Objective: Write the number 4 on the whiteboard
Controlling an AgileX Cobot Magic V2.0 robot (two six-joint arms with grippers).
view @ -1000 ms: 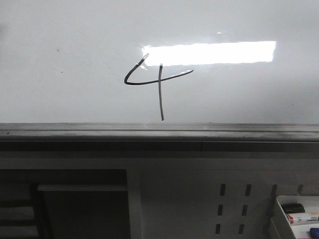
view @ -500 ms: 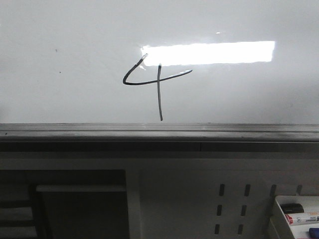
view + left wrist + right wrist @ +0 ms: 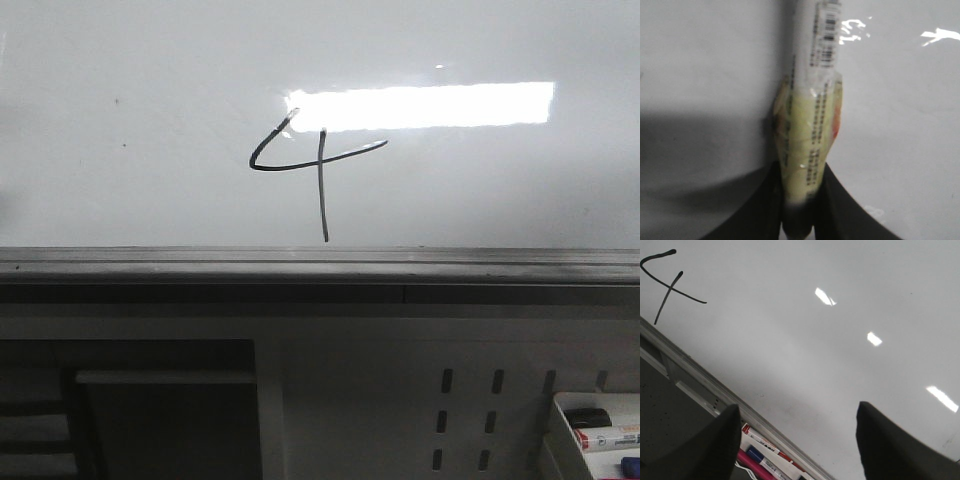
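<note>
The left gripper (image 3: 799, 210) is clamped on a marker (image 3: 812, 115) wrapped in yellow tape. The right gripper (image 3: 797, 440) has its fingers wide apart and holds nothing. The number 4 (image 3: 318, 160) is drawn in the middle of the whiteboard (image 3: 130, 90), just above the grey ledge (image 3: 300, 265). If the marker tip bumps the board again, it could leave a stray line by the 4.
</note>
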